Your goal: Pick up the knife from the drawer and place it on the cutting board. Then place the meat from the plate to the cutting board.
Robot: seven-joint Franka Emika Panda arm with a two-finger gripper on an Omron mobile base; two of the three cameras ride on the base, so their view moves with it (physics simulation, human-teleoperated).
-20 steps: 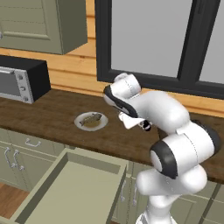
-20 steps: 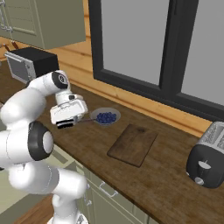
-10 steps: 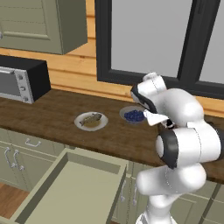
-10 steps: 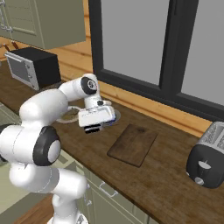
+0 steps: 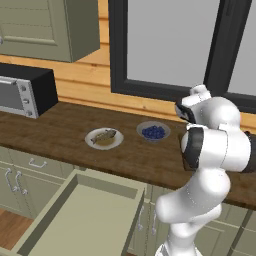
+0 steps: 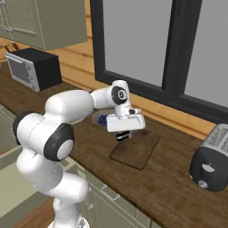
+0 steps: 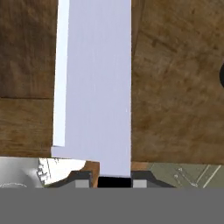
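Silver blade of the knife (image 7: pixel 94 83) jutting straight out from the hand (image 6: pixel 123 135), pinched between its fingers; hovering over the near corner of the board (image 6: pixel 136 151), likely lining up for setting down flat.

knife (image 7: pixel 94 83): smooth matt pale metal blade | cutting board (image 6: pixel 136 151): dark matt wood | countertop (image 5: pixel 60 135): grained brown wood

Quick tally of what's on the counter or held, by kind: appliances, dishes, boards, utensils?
Appliances: 2, toaster oven, toaster
Dishes: 2, plate with meat, bowl of blue berries
Boards: 1, cutting board
Utensils: 1, knife in the pincer
Total: 6
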